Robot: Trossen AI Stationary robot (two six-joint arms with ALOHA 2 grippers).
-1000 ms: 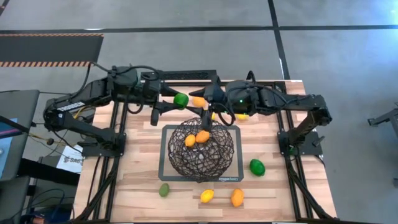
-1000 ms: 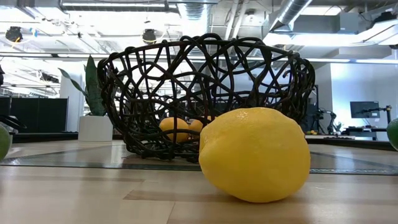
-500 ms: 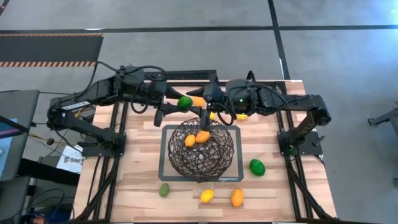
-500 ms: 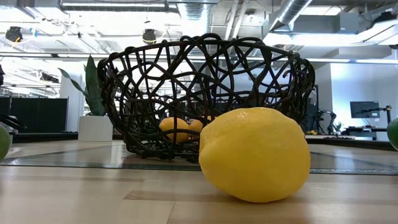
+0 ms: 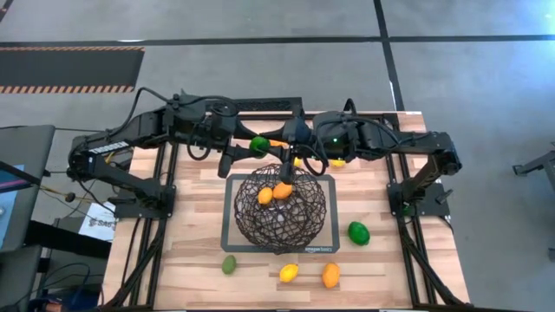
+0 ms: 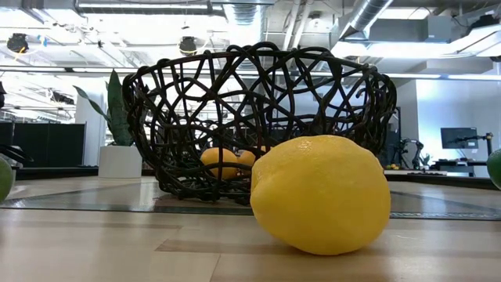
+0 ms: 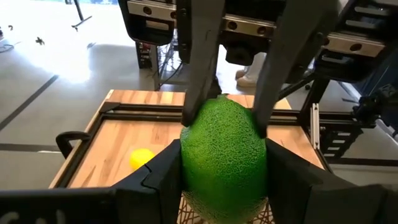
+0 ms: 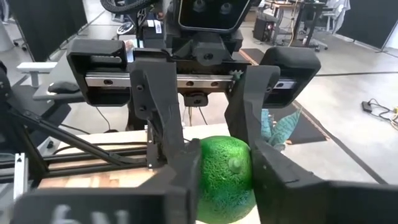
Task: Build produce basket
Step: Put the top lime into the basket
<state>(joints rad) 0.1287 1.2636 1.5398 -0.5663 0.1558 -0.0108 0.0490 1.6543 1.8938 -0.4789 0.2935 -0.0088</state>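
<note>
Both grippers met above the table's far edge, just beyond the basket (image 5: 280, 208): the left gripper (image 7: 225, 180) clamped a green fruit (image 7: 224, 155) between its fingers, and the right gripper (image 8: 222, 180) had its fingers pressed on that same fruit from the opposite side. Two orange fruits (image 5: 275, 192) lay inside the basket, which sat on a grey-framed mat (image 5: 232, 238) at the table's middle. Near the front edge lay a yellow fruit (image 5: 289, 273), an orange one (image 5: 330, 276) and two green ones (image 5: 358, 232).

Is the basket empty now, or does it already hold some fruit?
Not empty. Two orange fruits lie inside the basket; the low view shows them through its wires. Other fruit is outside it.
</note>
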